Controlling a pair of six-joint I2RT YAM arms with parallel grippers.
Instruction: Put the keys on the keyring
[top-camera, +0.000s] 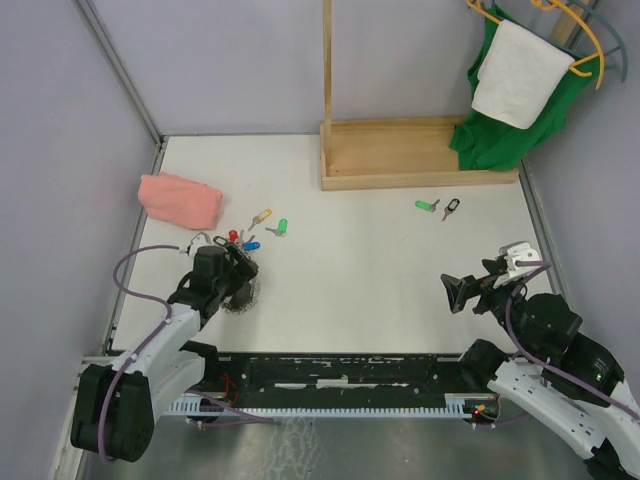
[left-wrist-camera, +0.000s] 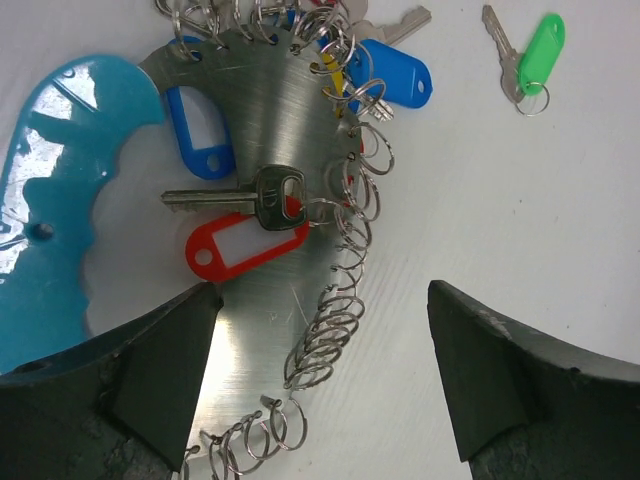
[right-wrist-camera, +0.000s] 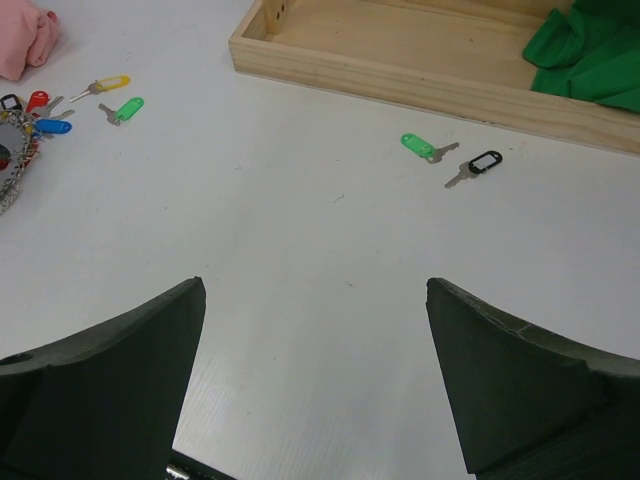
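while the left end effector (left-wrist-camera: 320, 365) hangs wide open and empty over the keyring (left-wrist-camera: 255, 120), a steel disc rimmed with small split rings, a loose green key (left-wrist-camera: 533, 58) lies ahead and to the right, apart from the ring. to pick it well, shift over it, straddle the tag's narrow width and close low against the desk (left-wrist-camera: 480, 200). the right end effector (right-wrist-camera: 315, 385), also wide open with nothing in it, faces bare desk. a second green key (right-wrist-camera: 417, 145) and a black key (right-wrist-camera: 480, 162) lie near the wooden tray (right-wrist-camera: 400, 88), possibly touching each other. mid-desk is roomy; the tray edge crowds those two.
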